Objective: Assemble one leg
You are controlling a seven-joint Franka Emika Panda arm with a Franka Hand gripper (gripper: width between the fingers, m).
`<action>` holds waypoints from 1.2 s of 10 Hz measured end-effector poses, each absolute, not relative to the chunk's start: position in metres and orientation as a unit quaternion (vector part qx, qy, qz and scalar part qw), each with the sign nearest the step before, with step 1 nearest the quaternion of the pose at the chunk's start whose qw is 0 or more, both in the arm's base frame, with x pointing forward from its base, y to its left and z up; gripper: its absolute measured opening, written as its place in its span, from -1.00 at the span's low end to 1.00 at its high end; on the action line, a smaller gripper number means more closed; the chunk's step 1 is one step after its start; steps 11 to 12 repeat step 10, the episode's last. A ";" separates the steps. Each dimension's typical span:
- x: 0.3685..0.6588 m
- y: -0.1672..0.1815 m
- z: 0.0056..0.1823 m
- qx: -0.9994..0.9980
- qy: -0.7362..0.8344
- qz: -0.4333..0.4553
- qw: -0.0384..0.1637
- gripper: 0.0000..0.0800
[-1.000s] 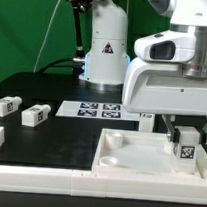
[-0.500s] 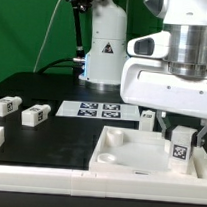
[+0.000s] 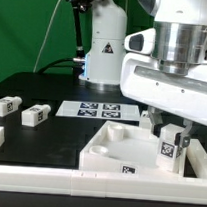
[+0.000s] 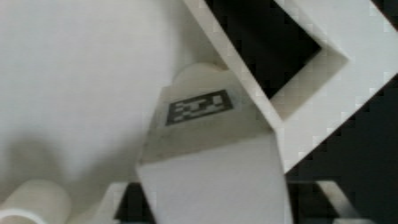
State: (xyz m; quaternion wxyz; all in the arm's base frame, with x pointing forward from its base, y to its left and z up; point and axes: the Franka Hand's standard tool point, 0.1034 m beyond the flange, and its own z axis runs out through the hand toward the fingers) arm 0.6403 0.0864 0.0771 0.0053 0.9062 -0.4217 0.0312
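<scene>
The hand (image 3: 171,144) is around the leg (image 3: 169,154). One finger is on each side of it, but the hand is starting to open. The leg is standing straight up, with its black-and-white tag facing the near side. It is sitting over the near right corner of the big white square part (image 3: 102,164), on the exterior view's right.

I think the arm has been holding the leg this way because the leg needs to go down into a round hole in that corner. Keeping it straight is helping it go in and not jam. The leg is hiding the hole, so I cannot tell how far in the leg is.

In the wrist view, the leg (image 4: 205,150) is filling the middle, and the white part (image 4: 71,80) is lying right behind it.

The arm is reaching straight down from above, with its wrist right over the corner and its fingers pointing at the tabletop (image 3: 49,138).

Two more legs (image 3: 3,107) (image 3: 35,114) are lying on the far left, well apart from the hand. The marker board (image 3: 96,110) is lying flat behind the square part.
</scene>
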 end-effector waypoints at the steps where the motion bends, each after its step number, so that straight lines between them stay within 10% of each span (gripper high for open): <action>1: 0.640 0.084 0.077 0.905 -0.424 0.031 0.008 -0.22; 2: 0.640 0.084 0.077 0.905 -0.425 0.031 0.007 -0.22; 4: 0.640 0.085 0.076 0.905 -0.424 0.031 0.007 0.52; 12: 0.639 0.085 0.075 0.905 -0.424 0.030 0.008 0.62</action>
